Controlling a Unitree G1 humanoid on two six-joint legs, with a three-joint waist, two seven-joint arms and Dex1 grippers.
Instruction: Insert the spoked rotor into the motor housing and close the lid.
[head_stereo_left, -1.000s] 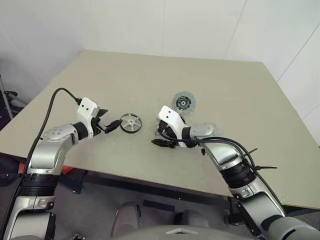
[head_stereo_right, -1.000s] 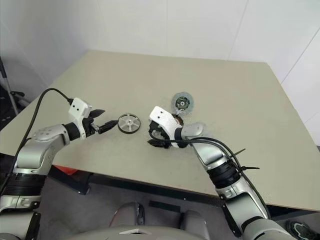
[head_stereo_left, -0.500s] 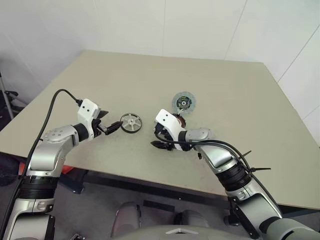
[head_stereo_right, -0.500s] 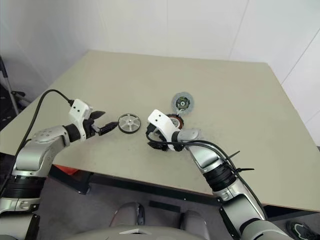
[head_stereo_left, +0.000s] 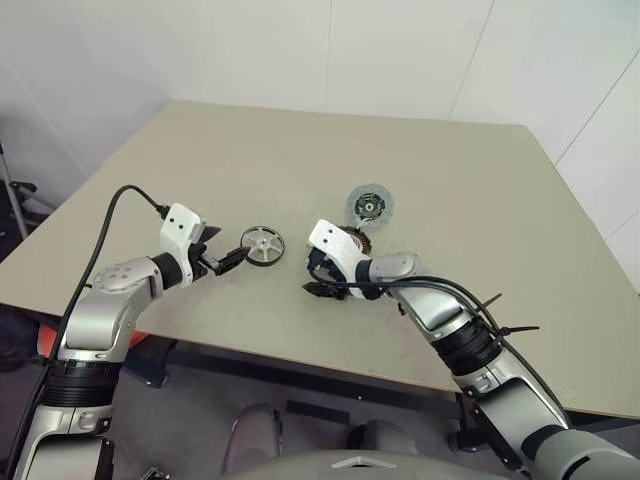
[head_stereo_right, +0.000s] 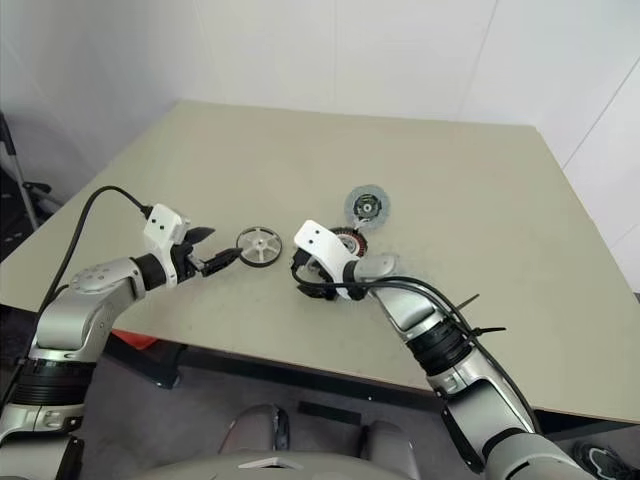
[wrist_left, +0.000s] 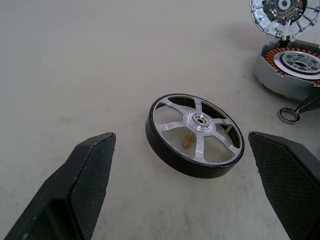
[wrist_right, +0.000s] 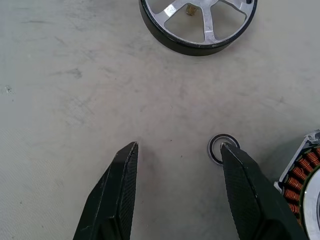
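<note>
Inside, motor housing (wrist_left: 289, 70) shows copper windings; left tool (wrist_left: 185, 195) and right tool (wrist_right: 176, 197) spread, empty.

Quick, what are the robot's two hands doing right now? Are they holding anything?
Left tool: open, holding nothing, its fingers on either side of the spoked rotor.
Right tool: open, holding nothing, one fingertip beside the tiny ring.

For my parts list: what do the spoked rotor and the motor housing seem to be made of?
Spoked rotor: bright, shiny silver spokes and hub, probably machined aluminium, with a matte black outer band. Motor housing: dull grey, metal-looking shell; the orange-brown ring inside looks like copper windings.
</note>
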